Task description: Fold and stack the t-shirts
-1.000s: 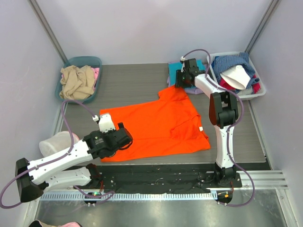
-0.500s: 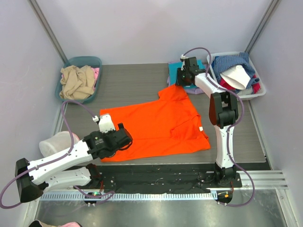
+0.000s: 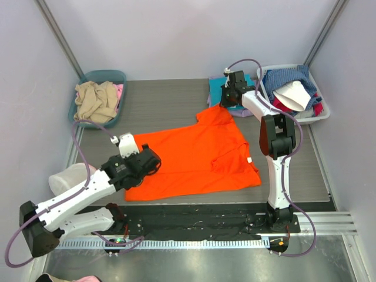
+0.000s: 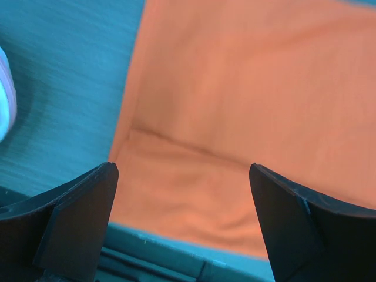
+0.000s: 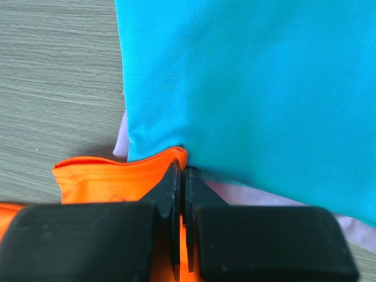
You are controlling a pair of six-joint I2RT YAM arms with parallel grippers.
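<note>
Pinching soft orange t-shirt (image 5: 111, 171) hem, right hand (image 5: 181, 169) beside fine-mesh teal rectangle (image 5: 264, 88).

No writing, brand, number or sign is legible anywhere; the small white tag (image 3: 249, 160) at the orange t-shirt's (image 3: 200, 158) right edge is too tiny to read.

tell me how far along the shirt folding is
Done: a flat-folded teal cloth t-shirt lies on a folded lavender cloth t-shirt. In hand: the bright orange cloth t-shirt lies flat, its near side and sleeve folded in; the right gripper has its fingers shut on its far edge, and the left gripper hangs open over its near-left corner. Left: finishing folding the orange one and stacking it.
</note>
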